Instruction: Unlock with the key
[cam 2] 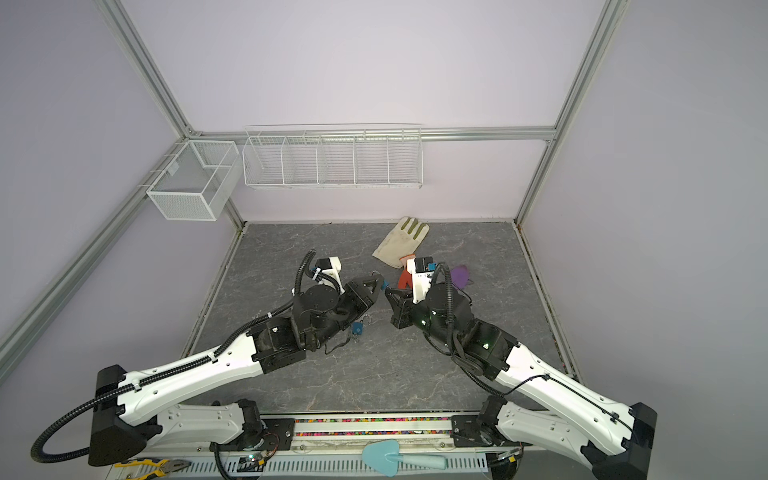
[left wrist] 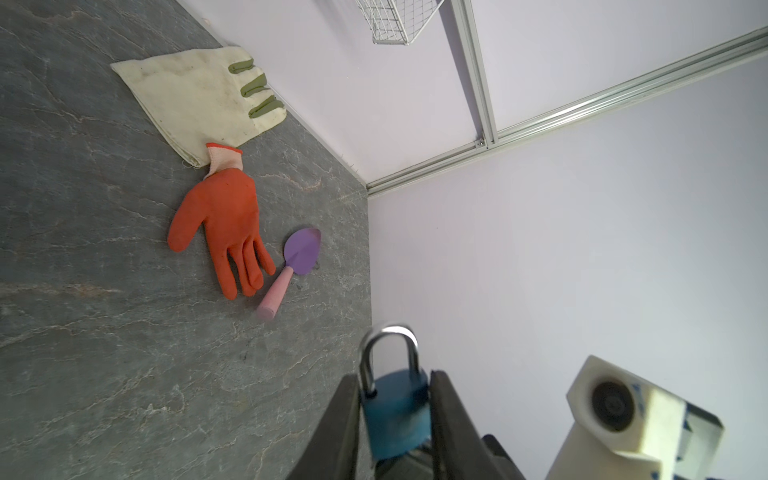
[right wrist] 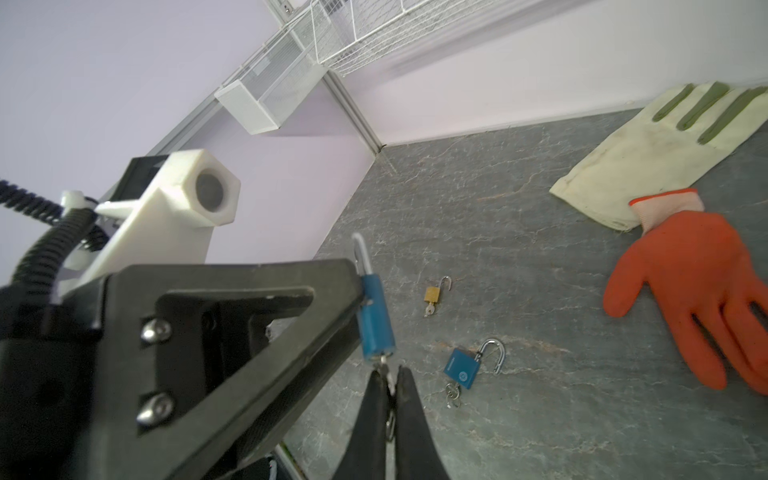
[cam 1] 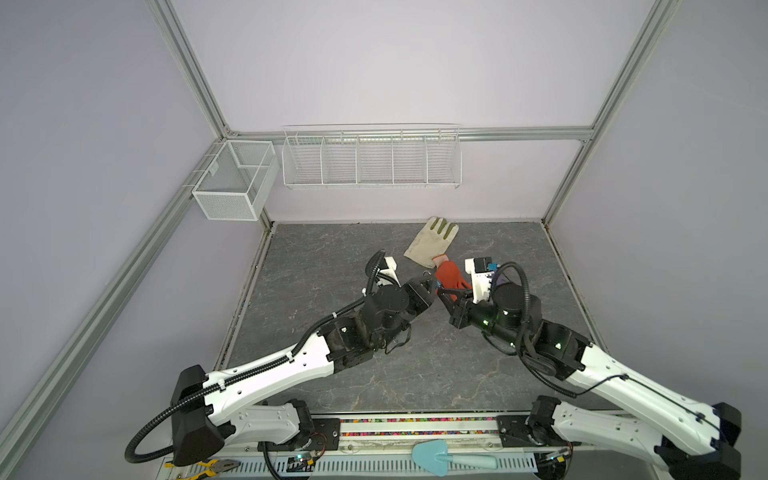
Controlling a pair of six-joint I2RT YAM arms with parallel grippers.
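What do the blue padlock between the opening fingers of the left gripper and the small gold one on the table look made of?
Held padlock: blue body, smooth and dull, maybe painted metal or a plastic cover; shackle bright and mirror-like, probably steel. Small padlock: yellow-gold sheen, likely brass, with a thin silver metal shackle.

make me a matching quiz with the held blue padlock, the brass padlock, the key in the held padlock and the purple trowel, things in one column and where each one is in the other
Things
1. held blue padlock
2. brass padlock
3. key in the held padlock
4. purple trowel

Places
a. lying by the fingertips of the orange glove
b. pinched in the right pincer
c. between the opening fingers of the left pincer
d. lying on the table, shackle swung open

Pairs: 1-c, 2-d, 3-b, 4-a
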